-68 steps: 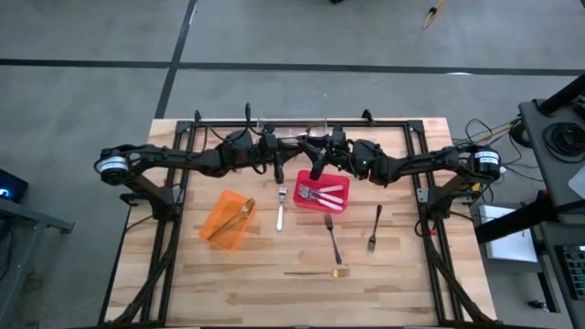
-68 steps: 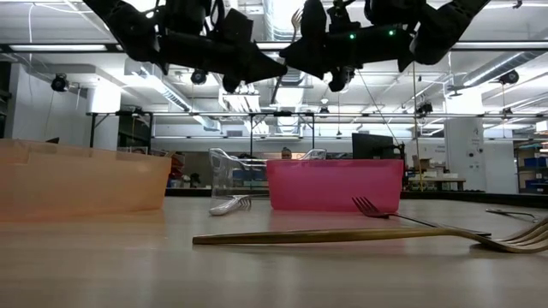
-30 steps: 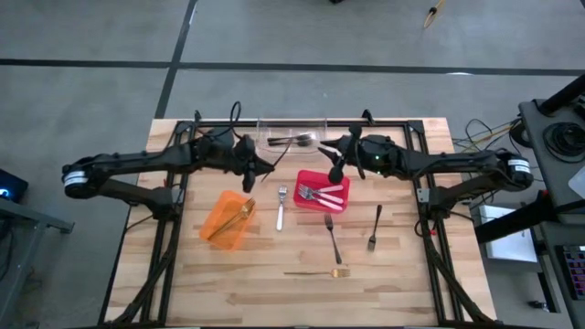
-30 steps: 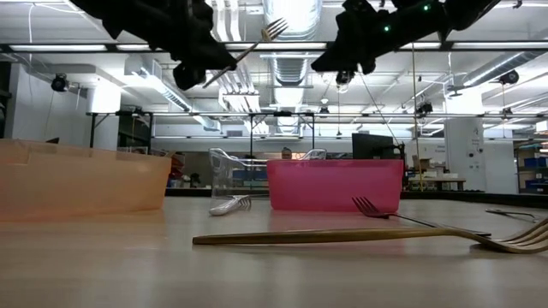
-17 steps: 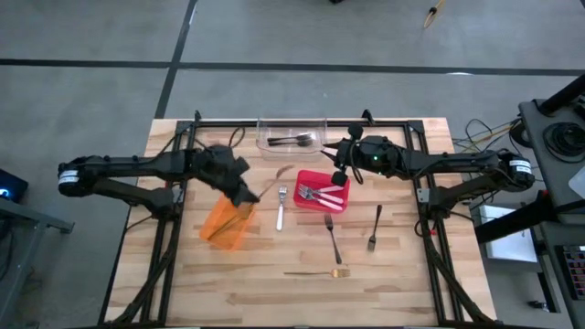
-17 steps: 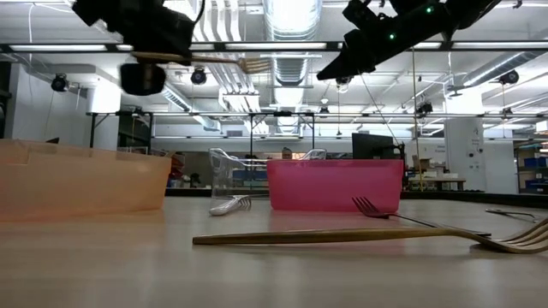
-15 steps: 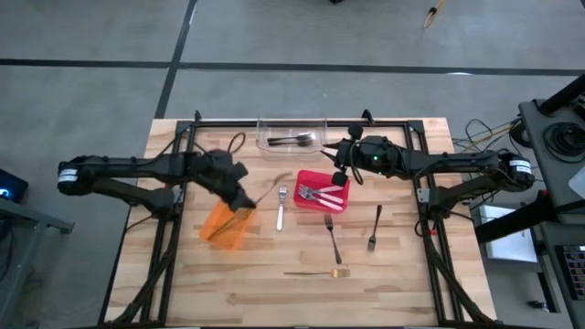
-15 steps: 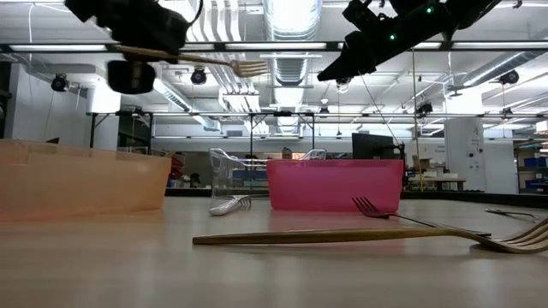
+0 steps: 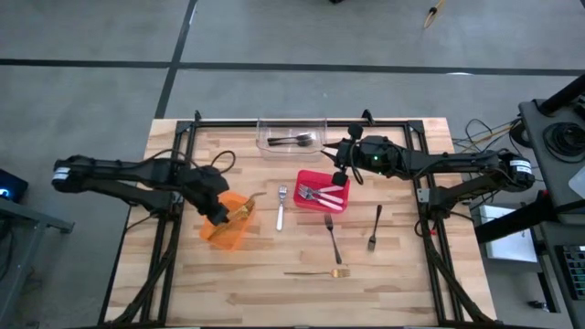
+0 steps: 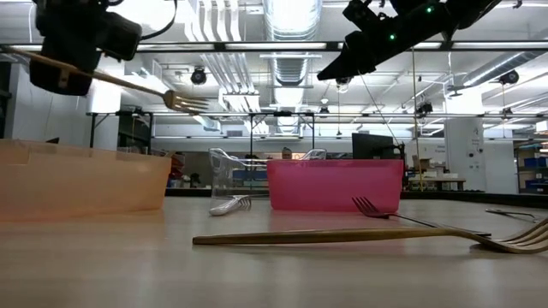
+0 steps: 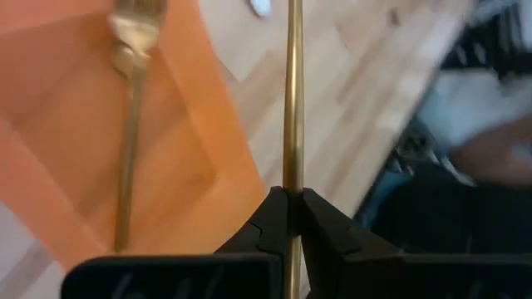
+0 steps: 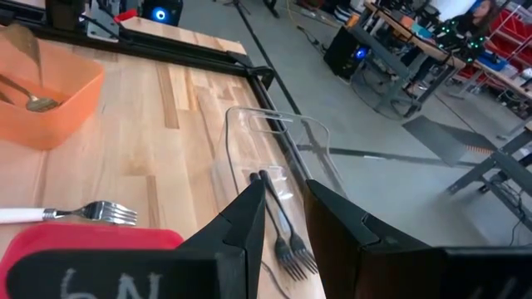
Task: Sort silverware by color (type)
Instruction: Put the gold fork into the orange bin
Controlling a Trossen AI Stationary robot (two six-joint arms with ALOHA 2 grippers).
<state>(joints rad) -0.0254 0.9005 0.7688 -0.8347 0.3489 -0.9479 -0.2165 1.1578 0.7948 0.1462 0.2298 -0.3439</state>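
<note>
Gold is what I have in hand: my left gripper is clamped on the handle of a gold fork, carried in the air over the orange bin, tines pointing toward the middle of the table. Gold pieces already lie inside that bin, so I judge this one goes in beside them.

My right gripper hovers near the red bin and the clear bin, fingers a little apart with nothing between them.

Done so far: two dark forks lie in the clear bin, silver pieces lie in the red bin, and gold pieces are in the orange.

Left on the wood: a silver fork between the orange and red bins, a dark fork below the red bin, another dark fork to its right, and a gold fork on the table near the front edge. So four loose pieces plus the one I hold; I reckon I am roughly half through.
</note>
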